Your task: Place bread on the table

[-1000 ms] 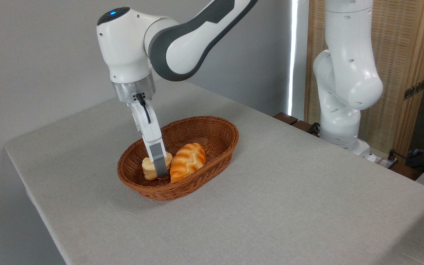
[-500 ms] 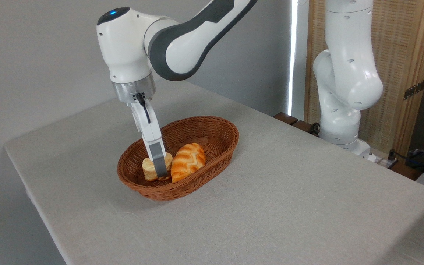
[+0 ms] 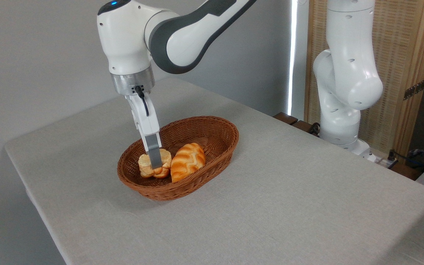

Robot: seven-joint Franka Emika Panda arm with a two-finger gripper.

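Observation:
The bread (image 3: 146, 165), a small round bun with a pale top and ridged orange base, hangs tilted just above the floor of the brown wicker basket (image 3: 212, 127). My gripper (image 3: 155, 165) reaches down from the arm and is shut on the bread; its near grey finger (image 3: 154, 156) crosses the bun's front and the far finger is hidden behind it. The basket stands on the table (image 3: 271, 206), which is covered in light grey cloth.
A longer orange braided loaf (image 3: 187, 160) lies in the basket right beside the bun. The arm's white base (image 3: 341, 110) stands at the table's far right edge. A wooden screen and cables are behind it.
The gripper has risen a little, lifting the bread off the basket floor and tilting it. The loaf and basket have not moved.

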